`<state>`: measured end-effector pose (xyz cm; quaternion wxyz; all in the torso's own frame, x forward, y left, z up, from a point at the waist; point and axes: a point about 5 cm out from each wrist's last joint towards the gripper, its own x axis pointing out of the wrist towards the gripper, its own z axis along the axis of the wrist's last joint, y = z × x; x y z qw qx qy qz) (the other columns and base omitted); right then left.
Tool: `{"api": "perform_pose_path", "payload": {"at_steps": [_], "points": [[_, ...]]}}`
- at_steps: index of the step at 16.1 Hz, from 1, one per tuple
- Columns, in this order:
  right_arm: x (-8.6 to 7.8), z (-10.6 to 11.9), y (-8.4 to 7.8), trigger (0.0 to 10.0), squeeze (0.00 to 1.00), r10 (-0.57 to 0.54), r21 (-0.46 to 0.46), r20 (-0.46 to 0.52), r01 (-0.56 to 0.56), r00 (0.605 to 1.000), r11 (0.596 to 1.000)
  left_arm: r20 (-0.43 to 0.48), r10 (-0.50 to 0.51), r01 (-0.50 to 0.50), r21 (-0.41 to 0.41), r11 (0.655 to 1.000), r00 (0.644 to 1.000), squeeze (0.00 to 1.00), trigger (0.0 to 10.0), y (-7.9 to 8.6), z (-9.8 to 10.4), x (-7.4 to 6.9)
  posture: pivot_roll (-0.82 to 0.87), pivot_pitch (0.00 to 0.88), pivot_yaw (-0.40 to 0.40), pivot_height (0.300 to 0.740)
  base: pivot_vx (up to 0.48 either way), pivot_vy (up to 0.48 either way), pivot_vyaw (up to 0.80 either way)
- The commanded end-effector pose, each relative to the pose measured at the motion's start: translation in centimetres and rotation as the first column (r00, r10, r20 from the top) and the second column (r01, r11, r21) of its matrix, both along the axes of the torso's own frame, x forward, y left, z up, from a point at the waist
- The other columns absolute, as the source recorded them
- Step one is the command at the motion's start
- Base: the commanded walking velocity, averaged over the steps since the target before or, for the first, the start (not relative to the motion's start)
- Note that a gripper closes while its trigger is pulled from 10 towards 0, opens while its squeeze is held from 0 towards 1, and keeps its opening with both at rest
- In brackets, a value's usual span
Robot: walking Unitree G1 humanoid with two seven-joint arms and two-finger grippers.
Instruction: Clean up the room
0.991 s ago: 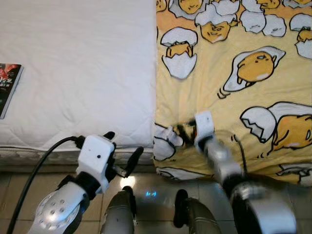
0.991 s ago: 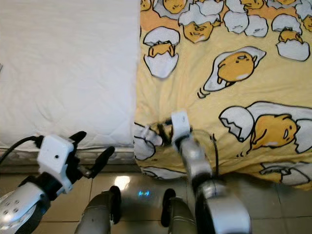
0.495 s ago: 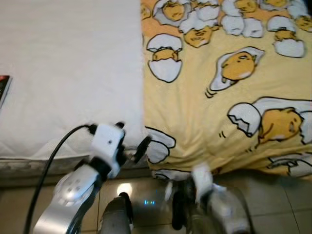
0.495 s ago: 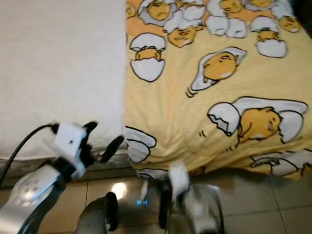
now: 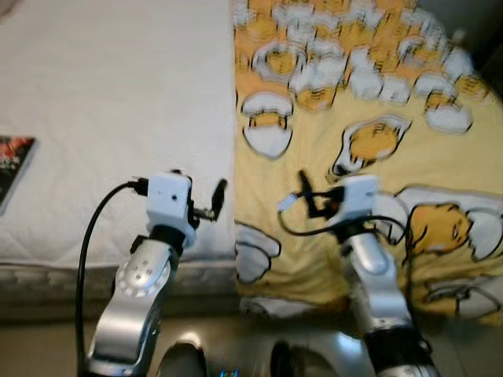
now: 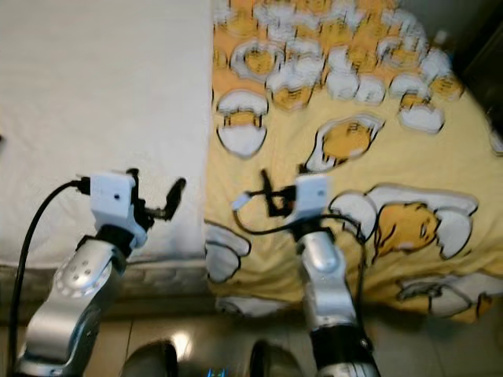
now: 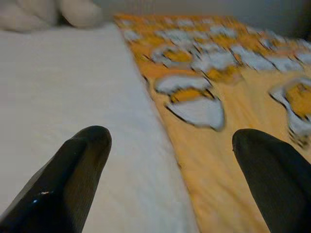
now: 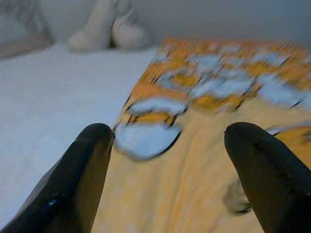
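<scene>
A yellow blanket [image 5: 377, 102] printed with egg characters covers the right half of the bed, and its left edge runs down the middle of the white mattress [image 5: 118, 94]. My left gripper [image 5: 198, 185] hovers open over the mattress, just left of the blanket's edge. Just right of that edge, my right gripper [image 5: 297, 195] is open above the blanket near its front corner. In the left wrist view the left gripper [image 7: 170, 138] straddles the blanket edge [image 7: 160, 121] with nothing between its fingers. The right gripper [image 8: 170, 131] is likewise empty, facing the blanket [image 8: 194, 160].
A dark book [image 5: 12, 161] lies at the mattress's far left. White pillows or soft shapes [image 7: 48, 12] sit at the head of the bed. The bed's front side [image 5: 47, 275] drops to the tiled floor [image 5: 47, 345] where I stand.
The view has shifted. My right arm has come up from below the bed edge to above the blanket. The left arm has lifted over the mattress beside the blanket's edge.
</scene>
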<state>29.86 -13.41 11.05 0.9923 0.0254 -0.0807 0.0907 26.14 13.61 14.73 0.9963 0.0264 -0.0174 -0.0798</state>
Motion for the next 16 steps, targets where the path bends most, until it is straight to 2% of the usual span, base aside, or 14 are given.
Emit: {"api": "perform_pose_path", "payload": {"at_steps": [1,3,4,5,6,7,9,11,12,14,16], "points": [[-0.7,-0.2,-1.4,10.0,0.00,-0.063,-0.001,-0.012,0.063,0.998,0.998,-0.015,0.078,-0.078,-0.004,0.997,0.997,0.00,10.0,0.8,-0.6,0.4,0.07,0.000,-0.047,0.740,0.000,0.000,0.00],[-1.5,-0.6,-2.7,10.0,0.00,-0.131,-0.005,-0.036,0.131,0.991,0.991,-0.036,0.191,-0.192,-0.028,0.981,0.981,0.00,10.0,2.5,-1.2,1.1,0.05,0.000,-0.038,0.740,0.000,0.000,0.00],[-1.7,-0.8,-2.9,10.0,0.00,-0.146,-0.005,-0.049,0.145,0.988,0.989,-0.038,0.217,-0.218,-0.032,0.975,0.975,0.00,10.0,3.0,-1.3,1.3,0.04,0.000,-0.029,0.740,0.000,0.000,0.00],[-1.7,-1.3,-3.2,10.0,0.00,-0.164,0.005,-0.070,0.165,0.984,0.986,-0.034,0.257,-0.258,-0.024,0.966,0.966,0.00,10.0,3.9,-1.5,1.7,0.03,0.000,-0.022,0.740,0.000,0.000,0.75],[-1.5,-1.7,-3.3,10.0,0.00,-0.179,0.009,-0.092,0.180,0.980,0.984,-0.040,0.279,-0.278,0.017,0.960,0.959,0.00,10.0,4.8,-1.8,1.9,0.03,0.000,-0.012,0.740,0.000,0.000,0.74],[-1.3,-1.6,-3.3,10.0,0.00,-0.178,0.011,-0.097,0.180,0.979,0.984,-0.046,0.284,-0.283,0.026,0.959,0.958,0.00,10.0,5.1,-2.0,2.2,0.02,0.000,-0.007,0.740,0.000,0.000,0.74],[-0.9,-1.5,-3.1,10.0,0.00,-0.169,0.014,-0.100,0.172,0.980,0.985,-0.044,0.261,-0.260,0.029,0.965,0.964,0.00,10.0,4.7,-1.9,2.7,0.02,0.000,0.009,0.740,0.000,0.000,0.73],[-0.5,-1.5,-2.8,10.0,0.00,-0.159,0.022,-0.105,0.162,0.982,0.986,-0.017,0.177,-0.176,0.047,0.983,0.984,0.00,10.0,3.1,-1.5,3.1,0.02,0.000,0.018,0.740,0.000,0.000,0.73],[-0.4,-1.6,-2.7,10.0,0.00,-0.158,0.031,-0.110,0.162,0.981,0.986,-0.004,0.129,-0.129,0.084,0.988,0.992,0.00,10.0,2.3,-1.5,3.2,0.03,0.000,0.019,0.740,0.000,0.000,0.72],[-0.2,-1.9,-2.2,10.0,0.00,-0.132,0.053,-0.126,0.139,0.983,0.989,-0.002,0.088,-0.087,0.116,0.989,0.996,0.00,10.0,1.8,-1.8,3.0,0.03,0.000,0.021,0.740,0.000,0.000,0.71],[-0.2,-2.3,-1.8,10.0,0.00,-0.111,0.076,-0.150,0.123,0.982,0.989,-0.024,0.096,-0.092,0.109,0.990,0.995,0.00,10.0,1.9,-2.2,3.1,0.03,0.000,0.021,0.740,0.000,0.000,0.69]]}}
